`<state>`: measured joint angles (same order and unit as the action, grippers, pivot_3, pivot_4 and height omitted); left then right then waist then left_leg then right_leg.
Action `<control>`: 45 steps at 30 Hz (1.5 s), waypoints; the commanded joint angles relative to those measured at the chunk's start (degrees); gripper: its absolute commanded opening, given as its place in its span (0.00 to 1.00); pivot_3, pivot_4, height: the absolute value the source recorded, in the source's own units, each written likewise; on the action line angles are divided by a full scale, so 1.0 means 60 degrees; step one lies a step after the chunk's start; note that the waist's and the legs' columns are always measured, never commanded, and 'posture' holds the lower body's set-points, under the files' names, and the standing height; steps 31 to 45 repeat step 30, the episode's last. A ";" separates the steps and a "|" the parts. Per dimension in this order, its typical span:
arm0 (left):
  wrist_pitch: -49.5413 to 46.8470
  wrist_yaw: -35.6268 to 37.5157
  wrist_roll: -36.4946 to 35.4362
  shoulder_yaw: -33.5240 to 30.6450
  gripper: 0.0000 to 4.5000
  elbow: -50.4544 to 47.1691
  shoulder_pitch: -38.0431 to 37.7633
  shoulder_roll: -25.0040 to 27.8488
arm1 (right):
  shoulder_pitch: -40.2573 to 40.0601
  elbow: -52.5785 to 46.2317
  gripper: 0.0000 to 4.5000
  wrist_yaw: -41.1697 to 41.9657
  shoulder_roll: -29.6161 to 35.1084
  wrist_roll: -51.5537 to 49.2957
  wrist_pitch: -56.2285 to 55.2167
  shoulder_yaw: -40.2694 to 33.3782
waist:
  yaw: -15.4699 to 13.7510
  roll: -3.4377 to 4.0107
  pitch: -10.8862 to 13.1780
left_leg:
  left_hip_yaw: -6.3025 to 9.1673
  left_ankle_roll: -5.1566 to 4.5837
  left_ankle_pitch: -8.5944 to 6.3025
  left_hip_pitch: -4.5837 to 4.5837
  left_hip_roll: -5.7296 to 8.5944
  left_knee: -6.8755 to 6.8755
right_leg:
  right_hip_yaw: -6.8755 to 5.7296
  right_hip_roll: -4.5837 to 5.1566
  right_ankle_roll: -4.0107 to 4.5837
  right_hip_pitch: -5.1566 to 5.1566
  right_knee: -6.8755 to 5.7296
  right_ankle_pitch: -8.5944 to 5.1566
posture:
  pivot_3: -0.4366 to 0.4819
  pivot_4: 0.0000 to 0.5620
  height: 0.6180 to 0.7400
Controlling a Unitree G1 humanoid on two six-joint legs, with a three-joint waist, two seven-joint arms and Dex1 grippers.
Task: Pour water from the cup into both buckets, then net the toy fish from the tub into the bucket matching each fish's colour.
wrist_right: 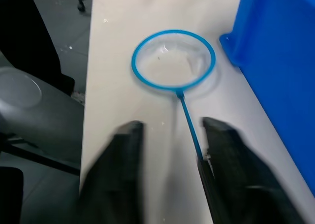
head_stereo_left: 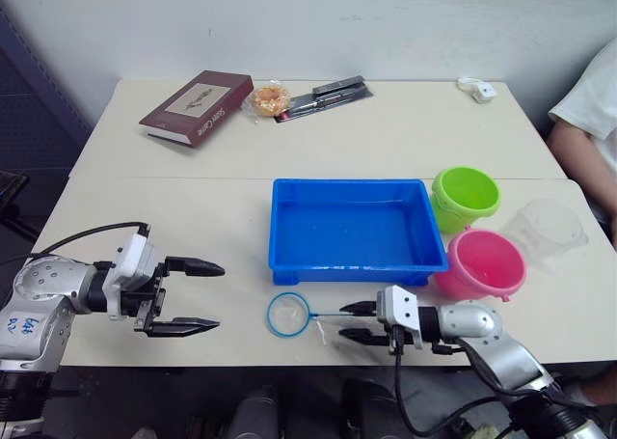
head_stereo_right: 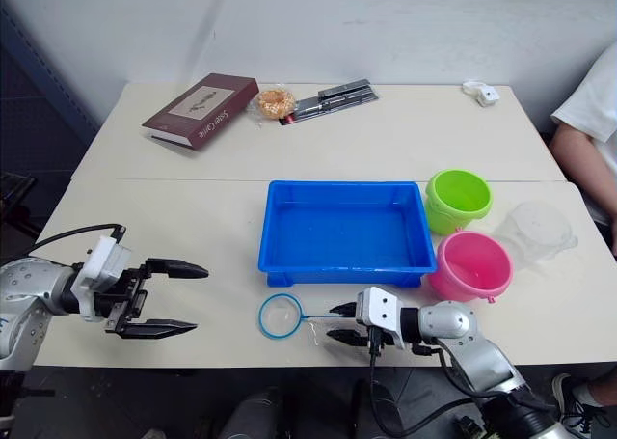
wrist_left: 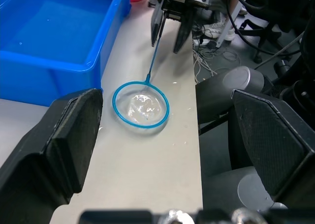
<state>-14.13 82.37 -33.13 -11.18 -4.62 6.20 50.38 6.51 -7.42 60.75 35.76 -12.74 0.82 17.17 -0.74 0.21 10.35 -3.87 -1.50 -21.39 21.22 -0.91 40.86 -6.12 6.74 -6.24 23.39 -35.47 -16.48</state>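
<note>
Worktop (head_stereo_left: 193, 217), pale beige and made of two tables pushed together, carries everything. Largest on it is the blue tub (head_stereo_left: 356, 229), set near the middle with water in it; no fish can be made out inside. At the far left lies a dark red book (head_stereo_left: 198, 107), and beside it a small wrapped snack (head_stereo_left: 269, 99) and a dark stapler-like tool (head_stereo_left: 325, 97); a little white object (head_stereo_left: 478, 90) sits at the far right corner. A person's white sleeve and arm (head_stereo_left: 583, 121) show at the right edge.

Just right of the tub stands the lime green bucket (head_stereo_left: 465, 197), with the pink bucket (head_stereo_left: 480, 263) nearer the front edge, close against it. The clear cup (head_stereo_left: 545, 231) stands just right of the two buckets.

The left pincer (head_stereo_left: 198, 295) hovers over the front left of the worktop, well apart from the tub, its two black fingers spread wide and holding nothing. The right pincer (head_stereo_left: 355, 322) is at the front edge just in front of the tub's right half, its fingers parted with the thin handle of the net (head_stereo_left: 289, 315) running between them; whether they touch the handle cannot be told. The net is tilted low over the worktop just in front of the tub, its light blue hoop pointing toward the left pincer, mesh crumpled inside.
</note>
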 commanded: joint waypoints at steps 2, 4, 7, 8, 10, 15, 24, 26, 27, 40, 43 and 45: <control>-0.0298 0.0005 -0.0273 -0.0391 1.00 -0.0302 0.0133 0.0388 | 0.0021 -0.1772 0.99 0.0141 0.0698 -0.1000 0.0813 -0.1144 | -0.0008 0.0006 0.0003 | 0.0000 0.0000 0.0000 0.0003 0.0000 0.0000 | 0.0002 0.0002 0.0000 0.0004 -0.0002 0.0000 | 0.48 0.27 1.00; -0.0407 -0.0126 -0.0140 -0.0424 1.00 -0.0247 0.0005 0.0517 | -0.0279 -0.2659 0.99 0.0334 0.1226 -0.1684 0.1398 -0.1658 | -0.0018 0.0007 0.0004 | 0.0002 0.0003 -0.0002 0.0003 0.0000 0.0001 | 0.0001 0.0003 0.0000 0.0005 -0.0002 0.0000 | 0.48 0.27 1.00; -0.0281 -0.0373 0.0088 -0.0636 1.00 -0.0190 -0.0238 0.0616 | -0.0921 -0.3910 0.99 0.0401 0.1996 -0.2699 0.2144 -0.2800 | -0.0051 0.0007 0.0004 | 0.0005 0.0006 -0.0004 0.0002 -0.0003 -0.0013 | -0.0003 0.0004 0.0004 0.0005 0.0007 -0.0002 | 0.48 0.27 1.00; -0.0168 -0.0506 0.0187 -0.0754 1.00 -0.0113 -0.0314 0.0606 | -0.1146 -0.4231 0.99 0.0338 0.2176 -0.2892 0.2273 -0.3215 | -0.0061 0.0008 0.0005 | 0.0003 0.0006 -0.0004 -0.0004 -0.0003 -0.0020 | -0.0001 0.0003 0.0004 0.0003 0.0008 -0.0002 | 0.48 0.27 1.00; 0.0226 -0.0837 0.0489 -0.1031 1.00 0.0139 -0.0500 0.0552 | -0.1876 -0.4820 0.99 0.0269 0.2507 -0.3401 0.2550 -0.4575 | -0.0082 0.0009 0.0006 | -0.0001 0.0006 -0.0004 -0.0002 -0.0003 -0.0020 | 0.0000 0.0005 0.0004 0.0005 0.0009 -0.0002 | 0.48 0.27 1.00; 0.1287 -0.1377 0.1281 -0.1725 1.00 0.1018 -0.1054 0.0666 | -0.4453 -0.4770 0.99 0.1421 0.2472 -0.4549 0.2531 -0.8752 | -0.0139 -0.0002 -0.0001 | -0.0002 -0.0001 -0.0006 -0.0017 0.0000 -0.0041 | 0.0000 0.0002 0.0002 -0.0013 0.0028 -0.0001 | 0.48 0.27 1.00; 0.3129 -0.1910 0.2269 -0.1648 1.00 0.3409 -0.0349 0.0552 | -0.4474 -0.1704 0.99 0.2638 0.2850 -0.3187 0.0429 -1.1077 | -0.0098 -0.0013 -0.0006 | -0.0056 -0.0003 -0.0002 -0.0087 0.0002 -0.0128 | 0.0027 0.0067 0.0001 -0.0020 0.0067 0.0000 | 0.48 0.27 1.00; 0.3227 -0.1915 0.2298 -0.1650 1.00 0.3834 0.0030 0.0663 | -0.4441 -0.1367 0.99 0.2626 0.2784 -0.3068 0.0145 -1.1093 | -0.0122 -0.0012 -0.0006 | -0.0067 -0.0003 0.0002 -0.0093 0.0008 -0.0143 | 0.0012 0.0051 0.0005 -0.0019 0.0059 -0.0003 | 0.48 0.27 1.00; 0.3345 -0.1908 0.2334 -0.1648 1.00 0.4001 0.0127 0.0693 | -0.4391 -0.1289 0.99 0.2557 0.2686 -0.3062 0.0040 -1.0985 | -0.0110 -0.0012 -0.0006 | -0.0075 -0.0005 0.0003 -0.0094 0.0011 -0.0144 | 0.0016 0.0030 0.0004 -0.0018 0.0046 -0.0002 | 0.48 0.27 1.00; 0.3591 -0.1927 0.2360 -0.1637 1.00 0.4242 0.0255 0.0675 | -0.4140 -0.1043 0.99 0.2245 0.2509 -0.2872 -0.0280 -1.0636 | -0.0088 -0.0013 -0.0006 | -0.0103 -0.0011 0.0001 -0.0105 0.0012 -0.0143 | 0.0030 0.0035 -0.0002 -0.0019 0.0042 0.0001 | 0.48 0.27 1.00; 0.3591 -0.1927 0.2360 -0.1637 1.00 0.4242 0.0255 0.0675 | -0.4140 -0.1043 0.99 0.2245 0.2509 -0.2872 -0.0280 -1.0636 | -0.0088 -0.0013 -0.0006 | -0.0103 -0.0011 0.0001 -0.0105 0.0012 -0.0143 | 0.0030 0.0035 -0.0002 -0.0019 0.0042 0.0001 | 0.48 0.27 1.00; 0.3591 -0.1927 0.2360 -0.1637 1.00 0.4242 0.0255 0.0675 | -0.4140 -0.1043 0.99 0.2245 0.2509 -0.2872 -0.0280 -1.0636 | -0.0088 -0.0013 -0.0006 | -0.0103 -0.0011 0.0001 -0.0105 0.0012 -0.0143 | 0.0030 0.0035 -0.0002 -0.0019 0.0042 0.0001 | 0.48 0.27 1.00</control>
